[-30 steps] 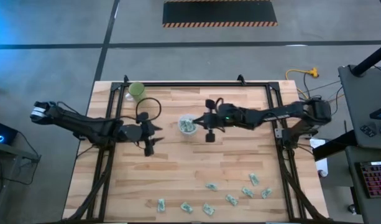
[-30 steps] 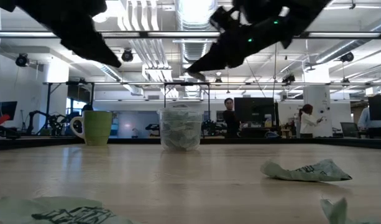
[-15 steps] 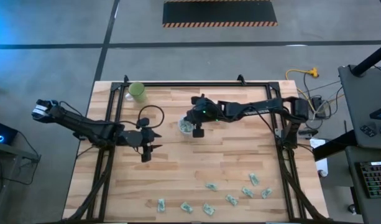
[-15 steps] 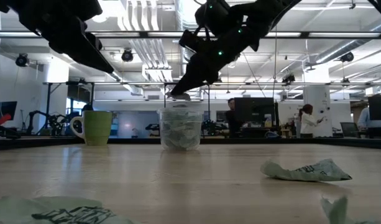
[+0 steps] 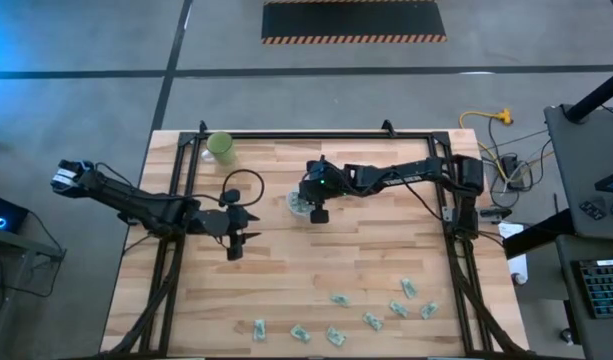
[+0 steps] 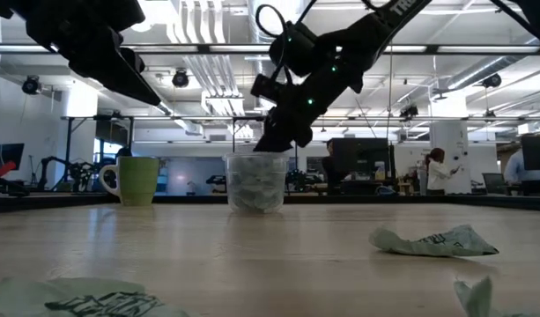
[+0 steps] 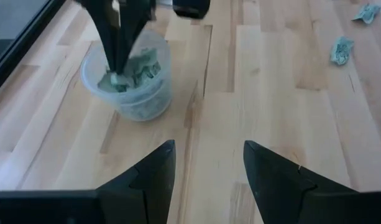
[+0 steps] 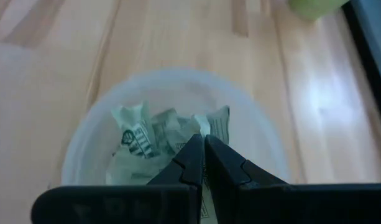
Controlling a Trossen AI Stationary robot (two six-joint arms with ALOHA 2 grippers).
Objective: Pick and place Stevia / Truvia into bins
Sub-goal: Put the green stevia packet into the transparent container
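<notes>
Closest to the camera, a few crumpled pale green and white paper packets (image 5: 371, 318) lay loose along the near edge of the wooden table (image 5: 386, 250), probably waiting their turn. Mid-table, the right hand (image 8: 204, 144) was pinched closed, tips dipped into the small round clear plastic cup (image 6: 255, 182), likely to drop one onto the wrinkled pile inside. The left hand (image 7: 207, 158) sat open beside it, out of the way

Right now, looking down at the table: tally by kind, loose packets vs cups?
Loose packets: 8
Clear cup: 1 (the packets inside are too bunched to count)
Green cup: 1
Total: 10
</notes>
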